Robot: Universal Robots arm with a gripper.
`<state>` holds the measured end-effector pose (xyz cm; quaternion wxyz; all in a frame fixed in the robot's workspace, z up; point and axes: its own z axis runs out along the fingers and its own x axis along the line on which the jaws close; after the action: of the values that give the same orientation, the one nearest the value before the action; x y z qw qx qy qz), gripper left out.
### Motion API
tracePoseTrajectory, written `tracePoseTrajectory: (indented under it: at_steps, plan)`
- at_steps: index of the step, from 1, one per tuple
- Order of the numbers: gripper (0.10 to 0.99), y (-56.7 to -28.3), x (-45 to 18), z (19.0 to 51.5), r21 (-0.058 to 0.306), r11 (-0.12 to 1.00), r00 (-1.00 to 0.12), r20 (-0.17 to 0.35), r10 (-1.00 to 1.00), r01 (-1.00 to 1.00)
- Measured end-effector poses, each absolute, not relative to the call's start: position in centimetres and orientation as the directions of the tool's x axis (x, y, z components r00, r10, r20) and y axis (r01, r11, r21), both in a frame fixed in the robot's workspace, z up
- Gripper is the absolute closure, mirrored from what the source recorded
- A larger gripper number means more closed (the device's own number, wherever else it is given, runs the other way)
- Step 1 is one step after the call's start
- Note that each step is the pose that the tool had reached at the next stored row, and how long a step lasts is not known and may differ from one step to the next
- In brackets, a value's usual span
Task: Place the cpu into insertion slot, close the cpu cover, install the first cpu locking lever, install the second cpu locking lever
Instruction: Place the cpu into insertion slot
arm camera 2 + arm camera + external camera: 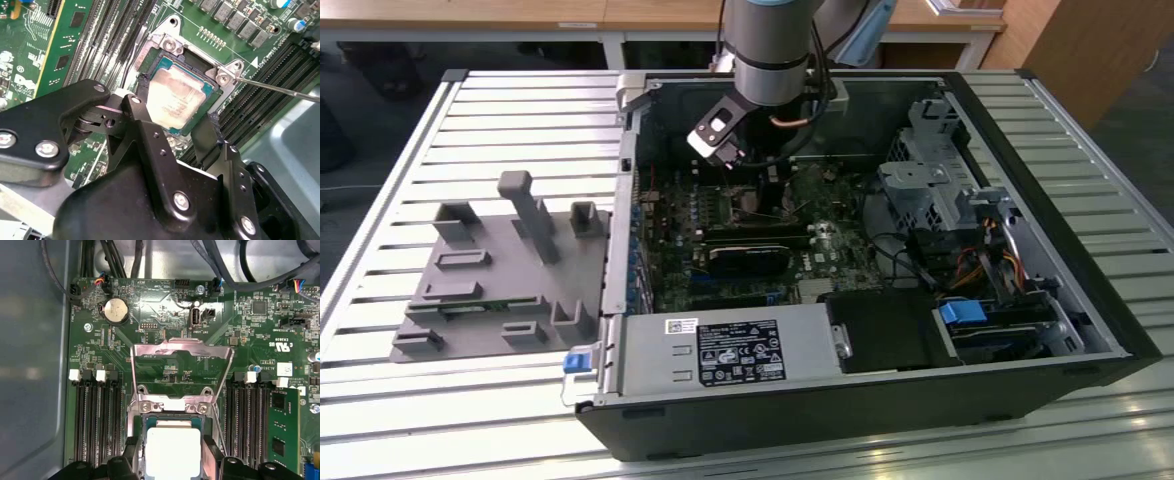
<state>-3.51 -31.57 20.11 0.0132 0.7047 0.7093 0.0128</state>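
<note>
The cpu (175, 97), a small square chip with a dull silver top, lies in the insertion slot (212, 102) on the green motherboard. In the first wrist view the cpu (172, 452) sits between my black fingers (131, 457), which do not press its two opposite edges. My gripper (174, 117) is open around it. The cpu cover (182, 352), a silvery frame with an open window, stands tilted up and back from the socket. A thin metal locking lever (280, 90) sticks out sideways from the socket corner, unlatched. In the exterior view my gripper (750, 205) reaches down into the open computer case.
Black memory slots (95, 415) flank the socket on both sides, and a green memory stick (282, 425) stands in one. A coin battery (116, 310) and cables (115, 260) lie beyond the cover. A grey fixture tray (494, 270) rests outside the case, at the exterior view's left.
</note>
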Motion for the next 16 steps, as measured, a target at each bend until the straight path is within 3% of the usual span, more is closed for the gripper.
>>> tracePoseTrajectory:
  at_steps: [3,4,5,7,9,11,12,14,15,16]
  plan:
    - [0.482,-31.57,-3.51,20.49,0.035,0.007,-0.007,-0.001,1.0,0.999]
    - [0.545,-31.58,-3.5,20.57,0.035,0.007,-0.007,-0.001,1.0,0.999]
    - [0.545,-31.62,-3.5,20.58,0.035,0.007,-0.007,0.0,1.0,0.999]
    - [0.667,-31.69,-3.5,20.6,0.034,0.007,-0.007,-0.001,1.0,0.999]
    - [0.667,-31.76,-3.5,20.62,0.034,0.007,-0.006,-0.001,1.0,0.999]
    - [0.784,-31.78,-3.5,20.68,0.034,0.007,-0.006,-0.001,1.0,0.999]
    - [0.784,-31.78,-3.5,20.7,0.034,0.006,-0.006,-0.001,1.0,0.999]
    - [0.902,-31.78,-3.5,20.75,0.034,0.007,-0.007,0.0,1.0,0.999]
    - [0.902,-31.78,-3.5,20.78,0.034,0.007,-0.007,-0.001,1.0,0.999]
    - [0.965,-31.78,-3.49,20.8,0.034,0.007,-0.007,0.0,1.0,0.999]
